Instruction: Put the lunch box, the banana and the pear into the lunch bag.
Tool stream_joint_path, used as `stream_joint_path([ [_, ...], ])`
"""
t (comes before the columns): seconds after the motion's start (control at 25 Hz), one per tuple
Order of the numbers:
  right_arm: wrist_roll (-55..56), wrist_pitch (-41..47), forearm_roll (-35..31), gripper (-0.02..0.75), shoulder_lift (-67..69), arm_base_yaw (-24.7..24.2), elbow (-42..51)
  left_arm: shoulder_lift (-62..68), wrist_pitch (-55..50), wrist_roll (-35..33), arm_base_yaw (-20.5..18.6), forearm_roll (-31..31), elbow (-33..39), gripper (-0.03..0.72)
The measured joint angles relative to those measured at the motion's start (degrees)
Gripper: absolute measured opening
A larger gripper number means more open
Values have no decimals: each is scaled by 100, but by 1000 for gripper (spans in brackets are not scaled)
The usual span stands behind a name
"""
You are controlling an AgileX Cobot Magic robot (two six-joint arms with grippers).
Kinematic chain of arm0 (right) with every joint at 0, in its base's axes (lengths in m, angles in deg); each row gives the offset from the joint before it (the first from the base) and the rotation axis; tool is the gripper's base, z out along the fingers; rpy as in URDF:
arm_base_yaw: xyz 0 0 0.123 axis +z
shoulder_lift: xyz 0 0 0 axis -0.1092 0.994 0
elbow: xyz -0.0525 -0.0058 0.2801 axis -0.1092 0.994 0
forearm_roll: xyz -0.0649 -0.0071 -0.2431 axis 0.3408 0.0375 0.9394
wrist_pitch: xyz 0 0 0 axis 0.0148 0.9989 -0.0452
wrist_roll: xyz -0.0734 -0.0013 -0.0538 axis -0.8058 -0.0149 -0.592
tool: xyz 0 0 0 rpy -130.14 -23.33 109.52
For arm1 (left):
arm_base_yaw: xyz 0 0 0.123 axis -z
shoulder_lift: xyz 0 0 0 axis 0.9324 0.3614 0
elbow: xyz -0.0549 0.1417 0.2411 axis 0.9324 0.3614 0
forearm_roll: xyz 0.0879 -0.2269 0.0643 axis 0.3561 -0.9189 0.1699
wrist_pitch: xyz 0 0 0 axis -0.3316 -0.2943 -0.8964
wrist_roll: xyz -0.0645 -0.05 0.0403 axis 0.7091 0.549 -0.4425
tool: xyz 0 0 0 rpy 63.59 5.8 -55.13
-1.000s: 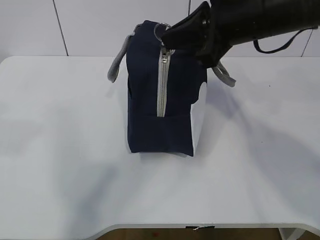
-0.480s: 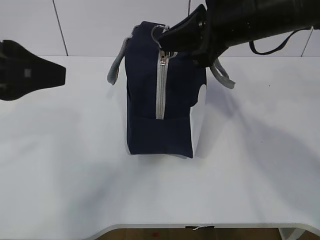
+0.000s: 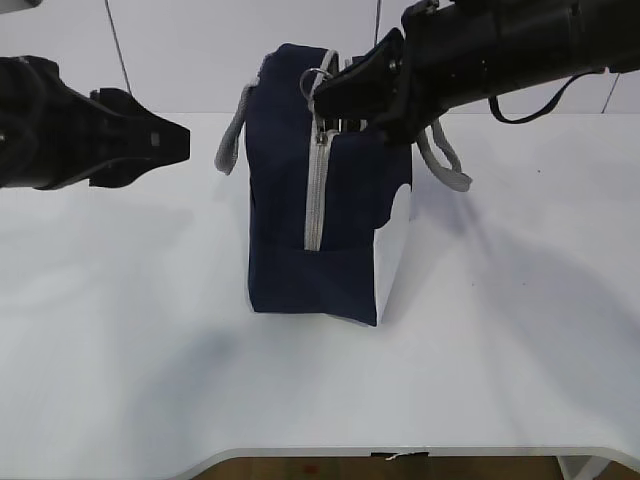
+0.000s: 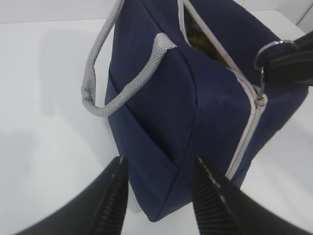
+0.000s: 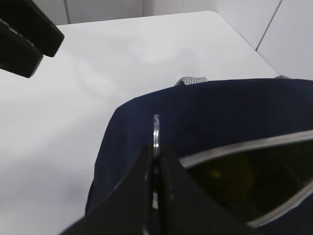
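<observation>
The navy lunch bag (image 3: 350, 200) with its white lower panel stands on the white table. Its grey zipper (image 3: 315, 190) runs down the near side; the top is partly unzipped. My right gripper (image 3: 330, 88) is shut on the zipper's ring pull (image 5: 156, 131) at the bag's top corner. Something yellow (image 5: 234, 176) shows dimly through the opening; which item it is I cannot tell. The lunch box, banana and pear are otherwise hidden. My left gripper (image 4: 159, 164) is open and empty, facing the bag's left side (image 4: 161, 112); in the exterior view it (image 3: 180, 140) hovers left of the bag.
Grey strap handles hang on both sides of the bag (image 3: 232, 135) (image 3: 445, 165). The white table (image 3: 120, 330) stretches around the bag, with a white wall behind and the front edge (image 3: 400, 455) near the bottom.
My left arm has come in from the left edge toward the bag. The bag has tilted and shifted slightly left as my right gripper moved slightly down with the ring pull.
</observation>
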Motion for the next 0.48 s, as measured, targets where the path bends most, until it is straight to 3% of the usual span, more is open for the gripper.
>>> stream_joint_path([
  [0.48, 23, 190, 0, 6, 48, 156, -184, 466, 475, 0, 494, 99, 0, 331],
])
